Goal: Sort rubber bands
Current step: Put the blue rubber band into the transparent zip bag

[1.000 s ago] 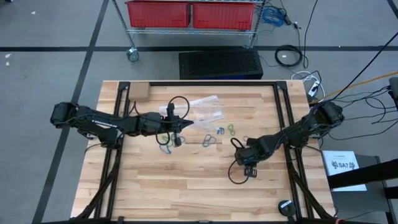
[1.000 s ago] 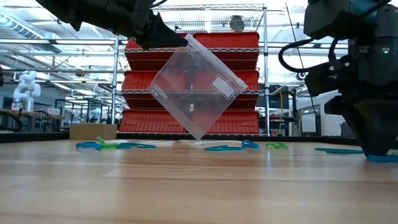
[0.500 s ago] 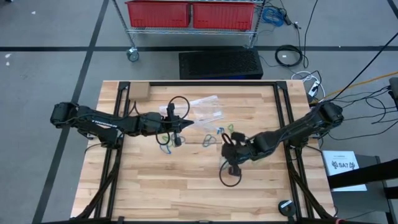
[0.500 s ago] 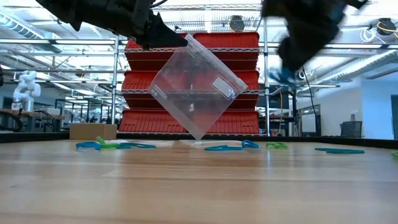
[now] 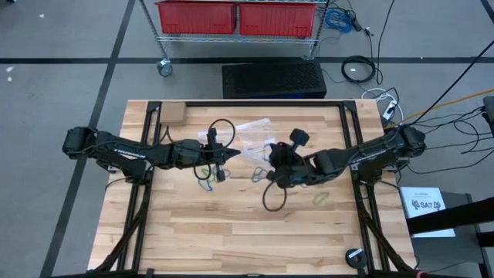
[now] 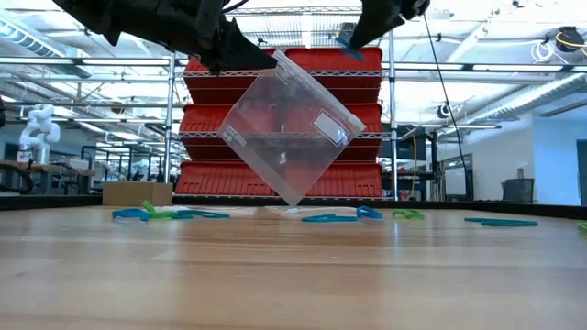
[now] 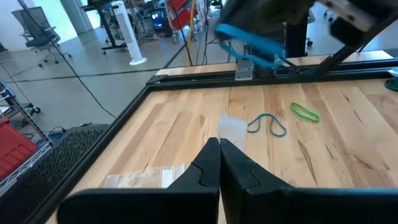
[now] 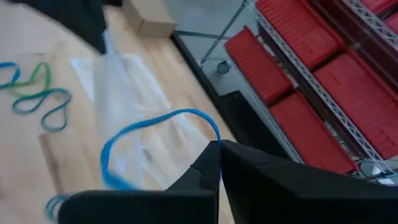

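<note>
1. High view: a wooden bench (image 5: 231, 232) with a black frame. The left gripper (image 5: 229, 157) reaches in from the left, closed on a corner of a clear plastic bag (image 5: 251, 150). The right gripper (image 5: 272, 166) has its arm stretched in from the right and sits just beside that bag, near the middle of the bench. Loose rubber bands (image 5: 207, 176) lie under the left gripper; one green band (image 5: 321, 198) lies apart toward the right. A second clear bag (image 5: 251, 125) lies flat behind. A red bin rack (image 5: 239, 17) stands beyond the bench.

2. Low view: the held bag (image 6: 289, 133) hangs tilted, one corner touching the bench, with nothing visible inside. Blue and green bands (image 6: 160, 214) are scattered along the far part of the bench. A small cardboard box (image 6: 136, 193) stands at the left.

3. Left wrist view: the closed left gripper (image 7: 219, 163) pinches the bag; a blue band (image 7: 249, 42) hangs in the air ahead, and a teal band (image 7: 267, 124) and green band (image 7: 305, 112) lie on the wood.

4. Right wrist view: the right gripper (image 8: 219, 163) is closed on a blue rubber band (image 8: 149, 140), its loop above the bag (image 8: 124, 93).
</note>
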Controlling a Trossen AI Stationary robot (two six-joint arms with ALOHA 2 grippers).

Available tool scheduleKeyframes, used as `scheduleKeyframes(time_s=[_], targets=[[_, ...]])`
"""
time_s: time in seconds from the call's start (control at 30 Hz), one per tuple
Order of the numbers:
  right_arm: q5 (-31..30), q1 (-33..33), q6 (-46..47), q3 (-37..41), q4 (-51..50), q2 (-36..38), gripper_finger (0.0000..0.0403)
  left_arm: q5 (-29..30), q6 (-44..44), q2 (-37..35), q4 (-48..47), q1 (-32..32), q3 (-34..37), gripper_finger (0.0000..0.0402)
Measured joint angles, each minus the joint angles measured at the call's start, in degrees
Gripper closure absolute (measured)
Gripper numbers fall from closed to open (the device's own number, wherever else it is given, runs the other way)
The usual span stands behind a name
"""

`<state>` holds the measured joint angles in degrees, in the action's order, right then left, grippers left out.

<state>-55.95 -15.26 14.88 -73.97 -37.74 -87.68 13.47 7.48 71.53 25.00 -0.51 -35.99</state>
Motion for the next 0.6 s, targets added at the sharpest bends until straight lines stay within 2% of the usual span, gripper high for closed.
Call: scheduleKeyframes(time_s=[0.3,0.6], targets=[[-0.8,1.8,-6.9,0.0,7.8,-3.1,0.0403,0.0,-1.3,0.0,2.7,0.0,0.0,0.0402],[-1.9,2.4,-7.2,0.0,9.9,-6.3,0.0403,0.0,-2.7,0.0,4.1,0.0,0.0,0.0402]])
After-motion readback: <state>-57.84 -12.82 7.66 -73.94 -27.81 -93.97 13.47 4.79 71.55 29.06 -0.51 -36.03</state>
